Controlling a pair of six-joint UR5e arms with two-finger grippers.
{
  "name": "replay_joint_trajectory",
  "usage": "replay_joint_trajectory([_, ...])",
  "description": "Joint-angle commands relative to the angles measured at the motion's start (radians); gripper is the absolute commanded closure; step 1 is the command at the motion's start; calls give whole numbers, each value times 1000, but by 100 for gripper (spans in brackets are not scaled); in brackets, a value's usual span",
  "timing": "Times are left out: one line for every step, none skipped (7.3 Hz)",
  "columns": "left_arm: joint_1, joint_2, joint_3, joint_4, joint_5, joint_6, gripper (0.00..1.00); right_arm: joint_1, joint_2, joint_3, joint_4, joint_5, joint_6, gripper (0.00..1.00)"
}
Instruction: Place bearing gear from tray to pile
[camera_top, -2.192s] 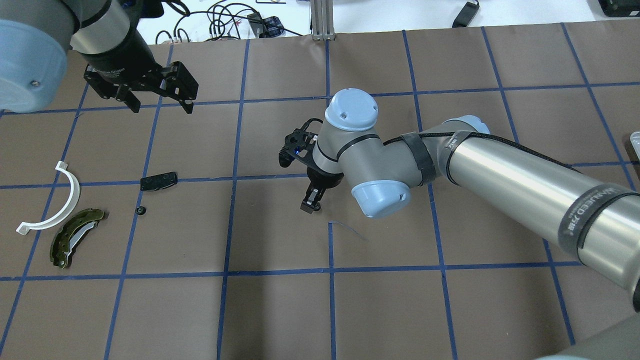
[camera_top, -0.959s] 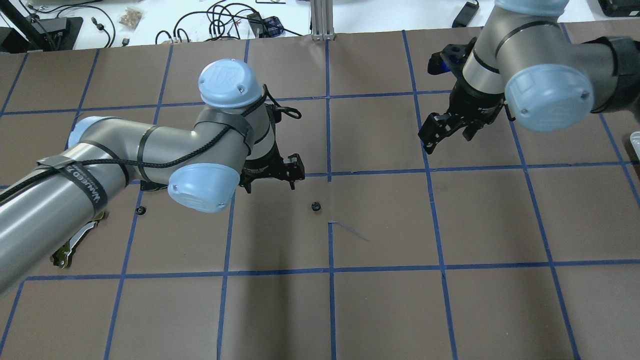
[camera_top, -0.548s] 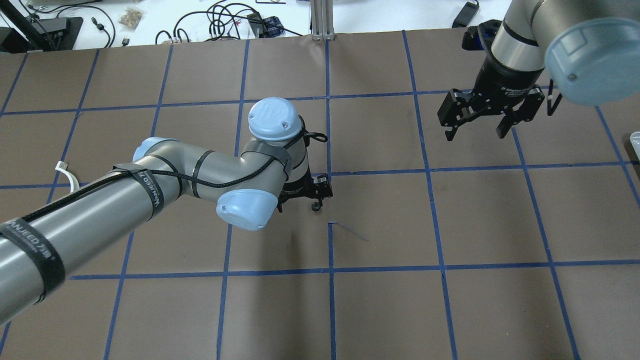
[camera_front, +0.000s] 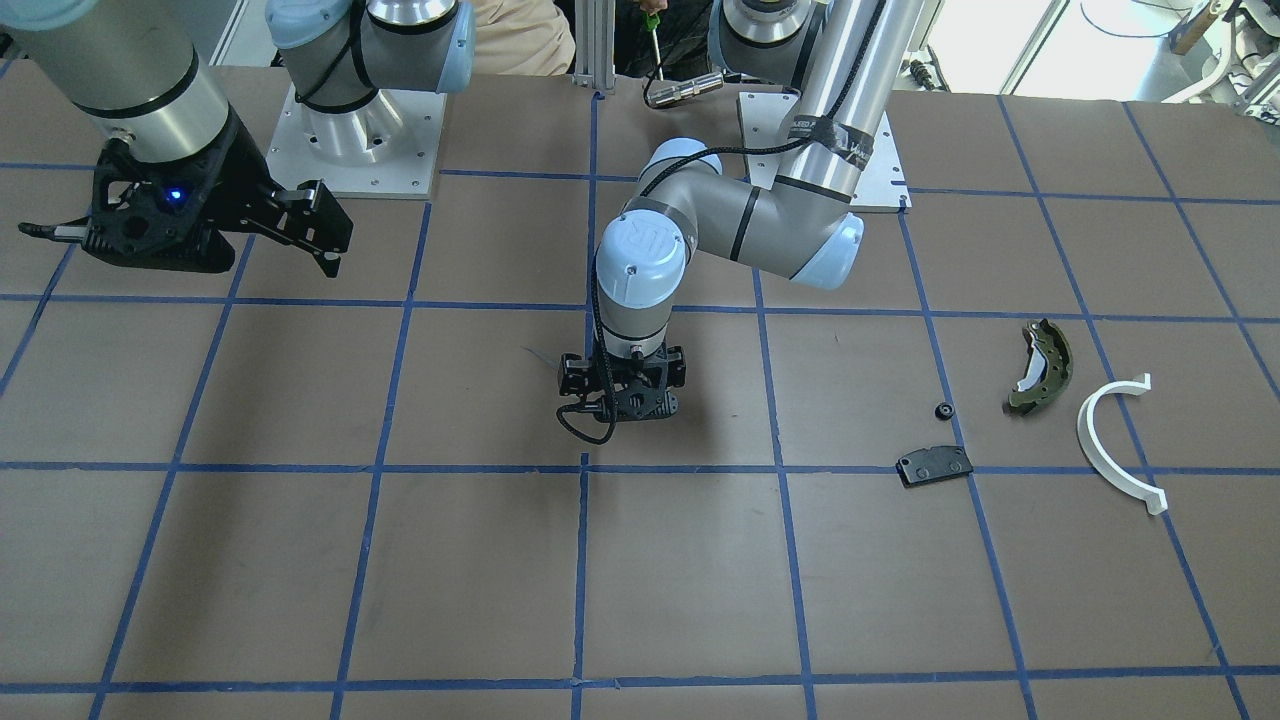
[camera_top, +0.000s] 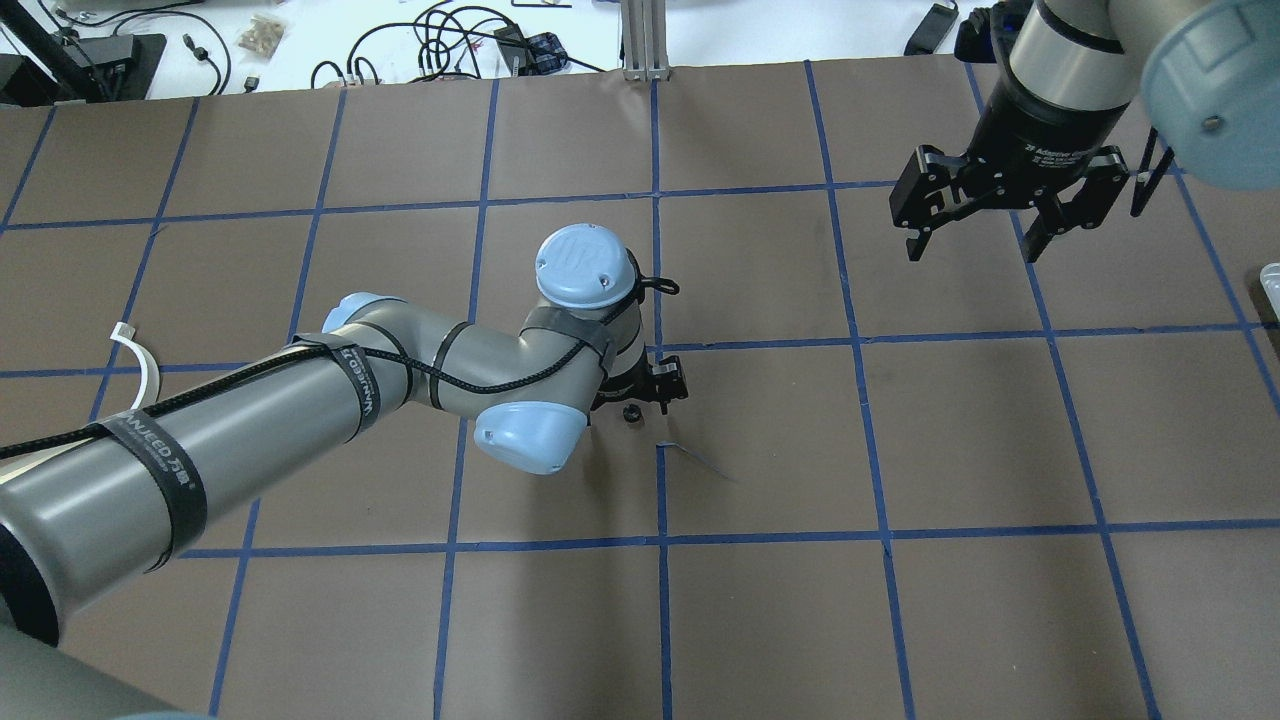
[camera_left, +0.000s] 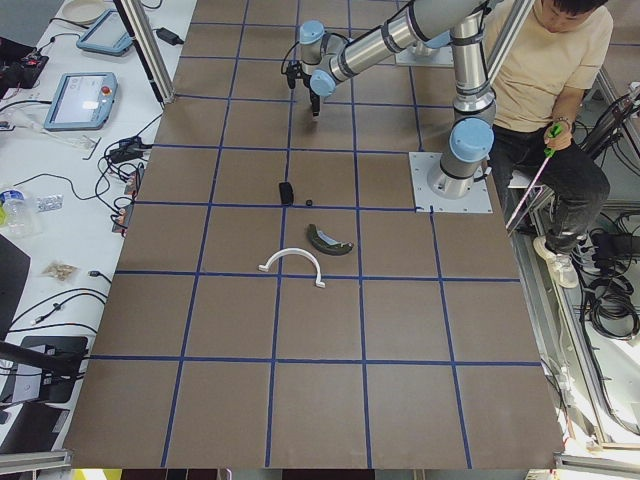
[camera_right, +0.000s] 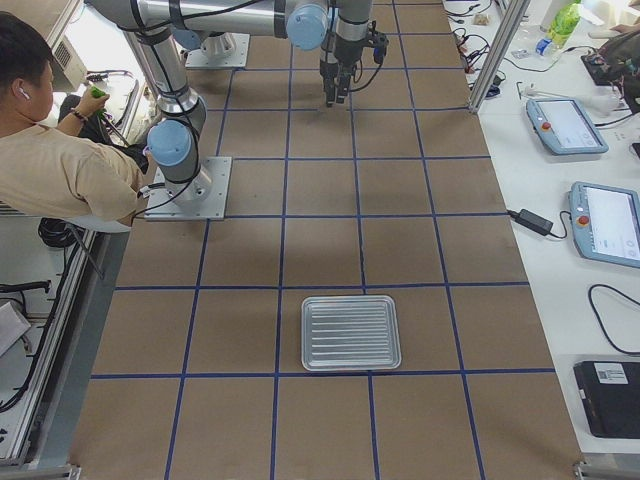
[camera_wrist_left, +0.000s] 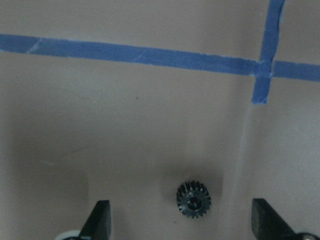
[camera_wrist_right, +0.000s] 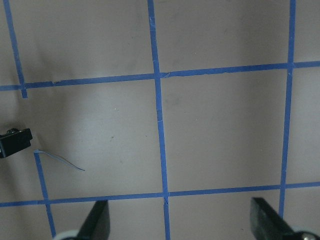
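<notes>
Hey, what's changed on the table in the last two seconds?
The right gripper left the gear on the middle of the table and pulled back, open, to the far right. The left gripper swung in from the far left and came down, open, a finger either side of the gear. The gear lies where it was set; the plate, brake shoe and half-ring have not moved.

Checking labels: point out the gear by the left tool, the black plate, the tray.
gear (camera_wrist_left: 193, 199), left wrist view, hub.
black plate (camera_front: 935, 465), front-facing view, centre.
tray (camera_right: 351, 333), exterior right view, ribbed floor.
</notes>
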Motion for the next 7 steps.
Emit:
replay_joint_trajectory([0, -2, -2, 2, 3, 1, 15, 2, -11, 14, -13, 9, -5, 0])
replay_joint_trajectory([-1, -2, -1, 2, 29, -2, 54, 2, -11, 14, -10, 9, -7, 0])
replay_joint_trajectory([-1, -2, 2, 2, 44, -3, 100, 2, -11, 14, -10, 11, -10, 0])
replay_joint_trajectory([0, -1, 4, 2, 46, -3, 100, 2, -11, 15, -4, 9, -11, 0])
replay_joint_trajectory([0, -2, 5, 3, 46, -3, 100, 2, -13, 31, -3, 11, -11, 0])
replay_joint_trajectory([2, 2, 5, 3, 46, 0, 100, 2, -14, 38, -5, 11, -11, 0])
replay_joint_trajectory([7, 13, 7, 2, 44, 12, 100, 2, -14, 38, -5, 12, -11, 0])
